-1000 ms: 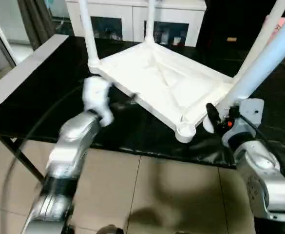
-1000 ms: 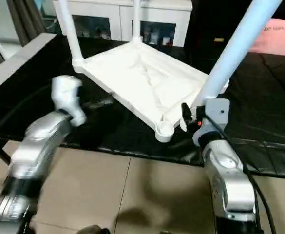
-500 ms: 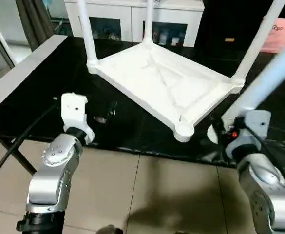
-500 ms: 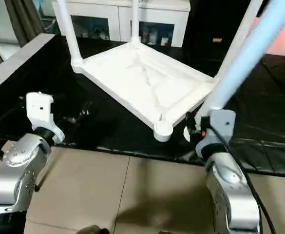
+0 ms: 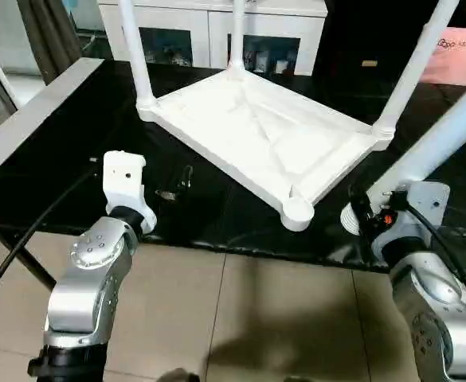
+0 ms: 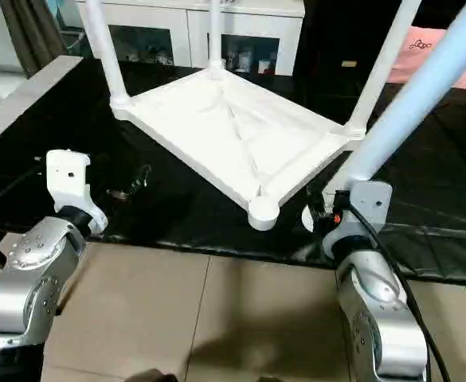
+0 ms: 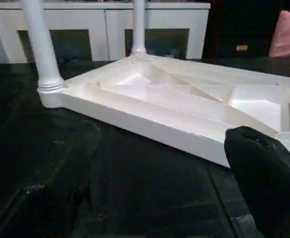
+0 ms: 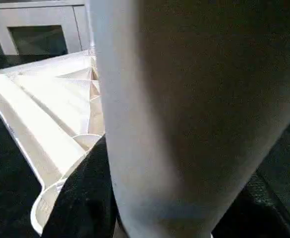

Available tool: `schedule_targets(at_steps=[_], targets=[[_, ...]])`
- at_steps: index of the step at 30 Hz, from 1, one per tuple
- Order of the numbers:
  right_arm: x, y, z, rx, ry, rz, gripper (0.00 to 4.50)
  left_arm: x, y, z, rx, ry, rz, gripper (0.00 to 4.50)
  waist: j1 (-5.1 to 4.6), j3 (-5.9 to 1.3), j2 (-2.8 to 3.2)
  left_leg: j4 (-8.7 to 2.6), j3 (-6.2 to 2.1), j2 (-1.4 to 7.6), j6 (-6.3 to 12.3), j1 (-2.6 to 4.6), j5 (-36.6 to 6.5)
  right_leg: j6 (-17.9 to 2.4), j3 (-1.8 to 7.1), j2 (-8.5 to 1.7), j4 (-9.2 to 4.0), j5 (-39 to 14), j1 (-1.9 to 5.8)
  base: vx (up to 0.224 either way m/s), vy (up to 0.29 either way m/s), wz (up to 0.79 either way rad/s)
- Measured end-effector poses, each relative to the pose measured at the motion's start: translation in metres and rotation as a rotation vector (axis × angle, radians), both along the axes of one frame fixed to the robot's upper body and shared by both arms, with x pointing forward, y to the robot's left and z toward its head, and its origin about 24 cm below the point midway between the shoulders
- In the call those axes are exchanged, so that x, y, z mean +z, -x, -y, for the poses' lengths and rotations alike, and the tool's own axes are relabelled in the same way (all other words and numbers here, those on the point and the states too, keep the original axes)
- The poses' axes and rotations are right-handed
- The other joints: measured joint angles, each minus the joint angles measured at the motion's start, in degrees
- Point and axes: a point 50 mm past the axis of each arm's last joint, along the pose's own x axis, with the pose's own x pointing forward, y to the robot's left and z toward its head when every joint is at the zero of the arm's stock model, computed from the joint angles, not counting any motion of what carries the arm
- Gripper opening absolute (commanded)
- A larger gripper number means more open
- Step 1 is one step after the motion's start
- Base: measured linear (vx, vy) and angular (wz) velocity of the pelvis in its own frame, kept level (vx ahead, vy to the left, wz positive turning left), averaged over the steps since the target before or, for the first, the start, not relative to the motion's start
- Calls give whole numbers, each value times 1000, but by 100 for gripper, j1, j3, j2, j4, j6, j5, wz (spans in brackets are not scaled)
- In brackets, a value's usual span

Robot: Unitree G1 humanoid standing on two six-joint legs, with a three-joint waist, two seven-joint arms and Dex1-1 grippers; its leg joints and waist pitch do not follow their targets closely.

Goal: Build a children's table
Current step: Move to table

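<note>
The tabletop lies upside down on the black bench with 3 legs standing. The right gripper grips leg 4 beside the empty socket — if tilted, it may jam. The left gripper is wide open, holding nothing.

The pink cushion-like object at the far right carries a line of dark print. Its letters are too small and blurred to read. No other writing can be made out.
</note>
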Motion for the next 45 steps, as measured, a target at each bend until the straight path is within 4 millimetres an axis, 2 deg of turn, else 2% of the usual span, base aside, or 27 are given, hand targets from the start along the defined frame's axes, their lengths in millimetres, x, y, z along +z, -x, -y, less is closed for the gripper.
schedule_targets(at_steps=[3,7,10,11,12,13,14,15,16,18,19,22,23,24,25,26,27,29,30,32,33,35,36,37,38,42,45], targets=[[0,-1,-3,9,9,2,192,-1,0,0,0,-2,-4,450,-47,36,-13,31,96,54,-55,253,-160,2,-20,15,-19,-10,70,9,1,-55],[2,-1,-1,-4,15,18,192,-1,0,-1,-2,-12,-6,450,-226,71,-12,34,77,162,-237,632,-401,-158,-383,-175,58,-230,139,43,10,-93],[4,-1,3,-7,48,31,192,-2,1,2,-9,-8,-13,450,-360,71,-60,46,88,176,-432,863,-648,-236,-479,-161,121,-228,88,83,-75,-92],[4,-1,4,-5,55,30,192,-2,0,3,-10,-7,-13,450,-354,61,-62,94,-29,115,-358,814,-736,-249,-396,-66,114,-205,123,183,-73,-90],[2,2,11,-24,66,15,192,2,-2,11,-35,-5,-3,450,-374,51,-48,383,-349,-45,-167,602,-816,-293,-373,-14,133,-140,128,179,-72,-50],[0,2,14,-30,73,1,192,4,-3,14,-43,-5,6,450,-380,44,-48,576,-484,-169,-135,412,-825,-301,-381,2,175,-135,130,179,-72,-50],[0,1,14,-22,77,-4,192,4,-3,14,-37,-9,7,450,-379,35,-32,611,-562,-263,-128,217,-819,-326,-407,23,218,-147,143,108,-57,-12],[0,1,12,-1,73,-9,192,2,-2,10,-16,-15,2,450,-360,22,28,473,-606,-269,-114,2,-811,-368,-465,119,214,-185,199,137,-11,-13],[0,-1,7,22,61,-7,192,3,-2,5,9,-22,3,450,-349,9,120,398,-634,-250,60,-71,-571,-373,-573,131,206,-225,270,137,-11,-13],[-1,-2,-7,109,25,-15,192,3,-2,-8,81,-36,7,450,-382,-7,208,353,-726,-137,20,-17,-326,-338,-844,118,80,-282,436,195,59,-27],[-1,-2,-13,151,17,-16,192,4,-2,-13,109,-38,9,450,-418,-4,182,315,-750,-141,22,43,-329,-326,-856,117,37,-313,465,211,74,-24],[3,-2,-22,234,57,-5,192,4,-2,-24,181,-40,8,450,-577,-35,52,198,-741,-295,83,192,-394,-371,-632,40,227,-418,435,202,31,4],[4,-3,-22,238,61,-1,192,5,-2,-25,189,-41,10,450,-625,-73,-9,194,-803,-390,101,193,-420,-305,-559,-37,318,-444,370,186,-8,16],[4,-3,-19,233,71,-4,192,6,-3,-24,189,-36,14,450,-662,-109,-66,244,-908,-553,326,82,-449,-140,-520,-95,271,-550,444,155,-39,46],[2,-3,-14,223,83,-14,192,6,-3,-17,166,-30,14,450,-615,-91,-88,479,-887,-544,845,-49,-504,-132,-566,-109,193,-558,491,155,-39,46],[1,-3,-10,210,90,-20,192,5,-3,-13,151,-29,12,450,-537,-93,-85,698,-859,-543,941,-193,-513,-135,-665,-145,96,-550,571,147,-53,46],[1,-4,-7,199,98,-23,192,5,-3,-13,151,-30,11,450,-470,-102,-64,661,-809,-528,872,-303,-482,-118,-854,-190,-34,-554,689,150,-43,40],[3,-5,-7,194,107,-17,192,7,-3,-15,159,-32,17,450,-328,-118,79,202,-792,-399,776,-309,-405,-63,-1205,-157,-190,-602,894,157,-18,50],[3,-7,-8,197,97,-13,192,6,-2,-19,175,-39,13,450,-281,-100,171,194,-910,-340,366,-211,-209,0,-1329,-112,-156,-695,1004,197,53,53],[4,-10,-23,253,76,-3,192,2,1,-31,228,-53,-7,450,-348,-100,135,222,-1120,-583,399,-155,-268,-48,-906,-65,676,-812,719,196,58,58],[3,-10,-24,262,68,-5,192,2,1,-32,233,-53,-6,450,-324,-103,142,231,-1216,-692,430,-125,-286,-49,-632,31,927,-861,480,143,60,78],[3,-12,-25,270,45,-3,192,3,2,-32,237,-53,-4,450,-208,-100,69,225,-1137,-802,429,-50,-322,76,-458,22,859,-785,87,124,47,59],[0,-13,-24,273,36,-17,192,2,2,-32,237,-52,-10,450,-135,-93,-4,221,-1064,-891,424,36,-365,175,-371,-22,667,-680,-44,82,-7,3],[-3,-13,-23,270,33,-31,192,2,2,-31,234,-51,-10,450,-102,-73,-80,219,-1011,-976,420,99,-395,121,-304,-67,385,-537,-66,82,-7,3],[-6,-12,-21,264,31,-42,192,3,2,-30,230,-50,-6,450,-86,-47,-167,221,-938,-1036,413,156,-422,-5,-212,-114,261,-114,-45,63,-50,4],[-9,-13,-7,219,45,-50,192,2,1,-19,188,-38,-11,450,3,-42,-113,256,-724,-742,220,158,-435,-163,-221,-95,200,-17,22,16,-29,2],[-8,-13,-7,205,46,-28,192,3,1,-20,180,-48,-10,450,-84,-34,-99,302,-727,-705,241,132,-453,-239,-274,-84,120,55,27,0,0,0]])
